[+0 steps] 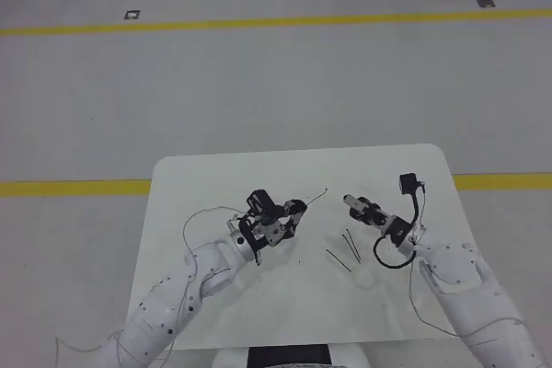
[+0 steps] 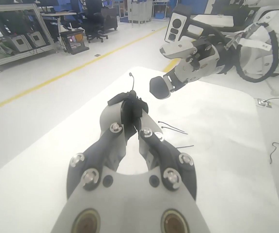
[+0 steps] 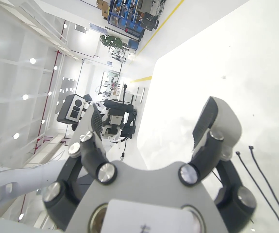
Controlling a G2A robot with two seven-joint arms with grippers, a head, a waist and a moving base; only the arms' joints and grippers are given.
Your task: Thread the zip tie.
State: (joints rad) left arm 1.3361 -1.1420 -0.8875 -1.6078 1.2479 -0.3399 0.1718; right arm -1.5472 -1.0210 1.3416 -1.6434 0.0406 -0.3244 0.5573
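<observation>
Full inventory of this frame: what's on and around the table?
table: one, white, on grey floor
held zip tie: one, black, in left pincer, head end sticking out
loose zip ties: three, black, flat on table between the arms
floor lines: two, yellow, one far off, one running behind the table
left pincer: one, grey and black, shut, above table
right pincer: one, white and black, open, empty, above table

1. The left gripper (image 1: pixel 290 213) and the right gripper (image 1: pixel 350 201) face each other above the table (image 1: pixel 202 193), apart.
2. A zip tie (image 1: pixel 315 196) projects from the left gripper toward the right.
3. Loose zip ties (image 1: pixel 343 250) lie on the table between both arms.
</observation>
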